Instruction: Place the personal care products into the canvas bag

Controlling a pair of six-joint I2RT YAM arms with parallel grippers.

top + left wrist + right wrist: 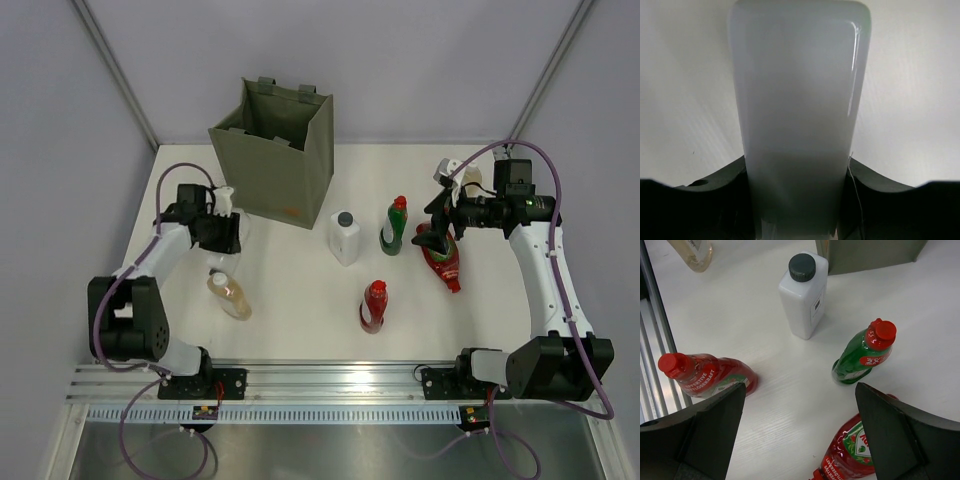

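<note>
Currently: left gripper [797, 205] clamped on a white bottle [797, 95] beside the bag [275, 165]; right gripper [800, 390] agape over a red bottle [852, 452].

We find the white bottle seated squarely between the left jaws, just left of the bag and not yet in it. The right jaws stand wide apart above the red bottle, which lies well right of the bag; they touch nothing. We judge these bottles stiff, smooth and somewhat slippery, with weight depending on fill. The broad body is the sound place to hold, not the cap. The bag is soft fabric with its mouth open upward. Its rim would likely give if knocked, so entry should come from above.
</note>
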